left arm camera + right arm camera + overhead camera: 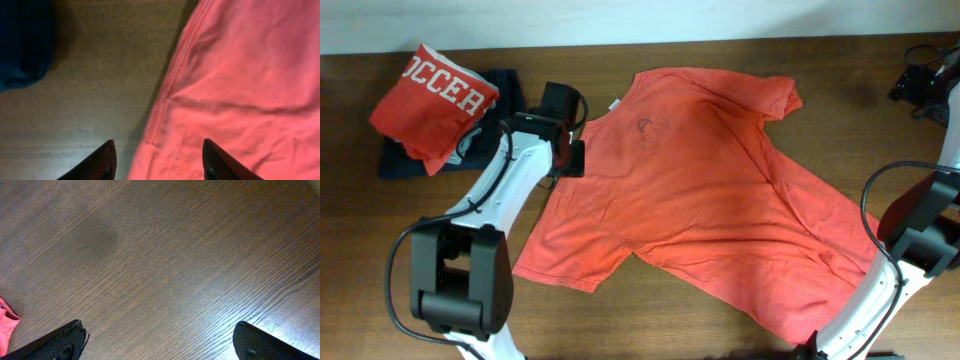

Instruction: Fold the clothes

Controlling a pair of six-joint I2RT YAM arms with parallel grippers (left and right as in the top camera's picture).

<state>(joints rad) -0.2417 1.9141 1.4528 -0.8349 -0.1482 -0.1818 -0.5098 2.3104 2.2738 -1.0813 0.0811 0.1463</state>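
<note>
A coral-red T-shirt point(700, 190) lies spread flat across the middle of the table, with its plain side up. My left gripper point(572, 158) hovers at the shirt's left edge. In the left wrist view that gripper point(159, 152) is open, and the stitched side hem point(167, 95) runs up between its dark fingertips point(106, 161) without being pinched. Over bare wood at the far right, my right gripper point(160, 337) is open wide with nothing in it. A small corner of coral cloth point(7, 324) shows at the left of the right wrist view.
At the back left, a folded red shirt with white lettering point(432, 95) rests on a dark navy folded garment point(395, 160), whose edge point(22, 45) also shows in the left wrist view. The right arm point(920, 225) stands over the spread shirt's lower right corner. Black cabling point(920, 82) sits at the back right.
</note>
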